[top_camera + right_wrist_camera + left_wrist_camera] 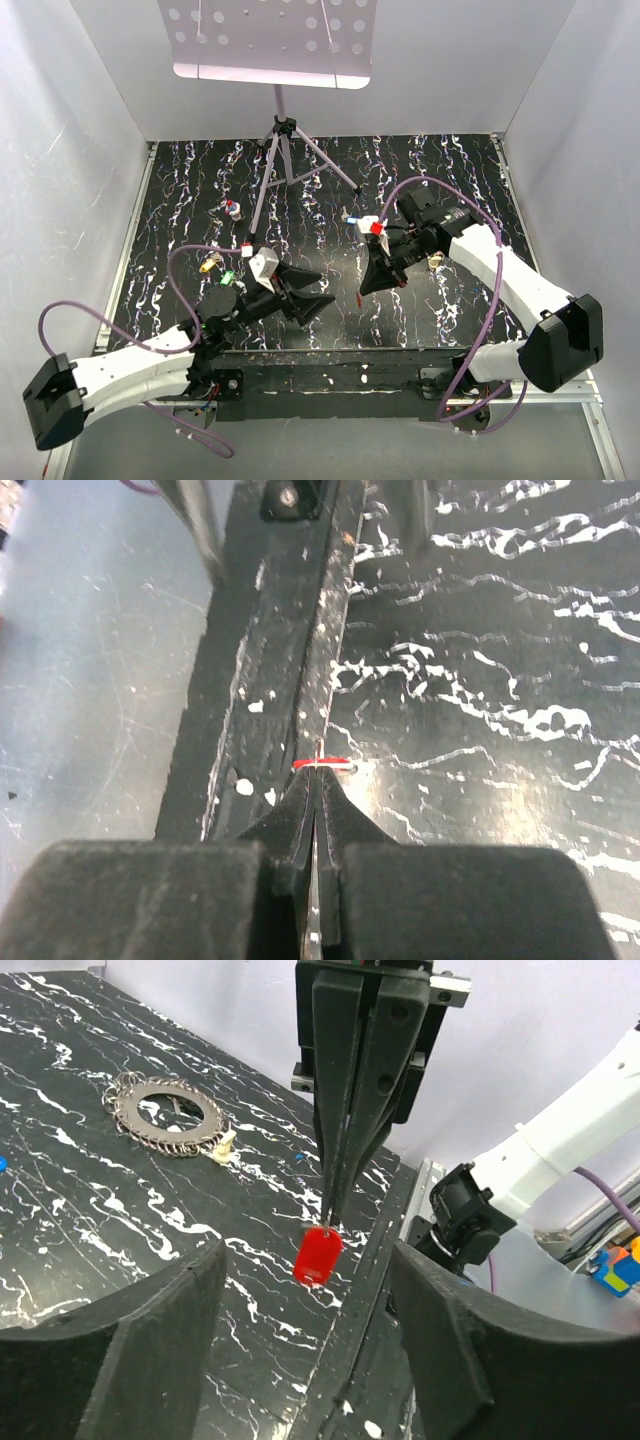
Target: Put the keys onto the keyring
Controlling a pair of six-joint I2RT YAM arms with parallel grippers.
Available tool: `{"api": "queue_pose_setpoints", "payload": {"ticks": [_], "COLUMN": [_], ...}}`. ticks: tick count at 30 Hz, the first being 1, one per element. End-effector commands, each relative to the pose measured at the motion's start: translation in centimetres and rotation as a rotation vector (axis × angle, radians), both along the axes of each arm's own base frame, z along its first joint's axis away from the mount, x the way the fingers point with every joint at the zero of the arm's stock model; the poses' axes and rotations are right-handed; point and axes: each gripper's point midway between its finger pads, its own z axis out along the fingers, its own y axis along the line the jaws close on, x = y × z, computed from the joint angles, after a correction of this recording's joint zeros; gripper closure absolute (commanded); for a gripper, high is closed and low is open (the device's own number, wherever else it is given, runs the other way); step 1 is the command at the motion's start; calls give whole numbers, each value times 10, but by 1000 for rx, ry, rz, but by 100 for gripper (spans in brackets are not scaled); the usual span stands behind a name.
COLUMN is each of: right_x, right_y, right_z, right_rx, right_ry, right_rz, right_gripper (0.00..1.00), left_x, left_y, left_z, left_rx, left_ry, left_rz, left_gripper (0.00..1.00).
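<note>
Red key (318,1257), pinched by right gripper (331,1218)

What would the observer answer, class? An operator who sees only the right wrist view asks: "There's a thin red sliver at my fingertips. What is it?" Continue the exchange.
Observer: A red key. The left wrist view shows its flat face, hanging from the shut tips of the right gripper.
Operator: Where must it go?
Observer: Onto the keyring, which lies flat on the table outside your view, apart from both grippers, with a cream key at its rim.
Operator: And the other arm?
Observer: The left gripper is open and empty, with the red key in front of it.
</note>
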Motion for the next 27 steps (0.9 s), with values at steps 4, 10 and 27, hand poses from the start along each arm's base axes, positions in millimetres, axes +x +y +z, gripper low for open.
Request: {"api": "queue_pose_setpoints", "payload": {"ticks": [4,10,27], "right_x": [-2,-16,-22], "right_y": [-23,-17,-4], "right_z": [-11,-18,-11], "right_rx": [-237,-324,-278], "right_ry": [7,96,177], "right_rz": [47,135,172], "right_gripper": [99,99,99], "left_x": [-19,-20,-7], "left_y": [20,-4,-45], "left_z": [-18,-19,-20], "left_rx": [190,143,62], "left_ry": [49,234,307], "left_rz": [-81,-261,-421], "left_gripper": [10,3,27]}}
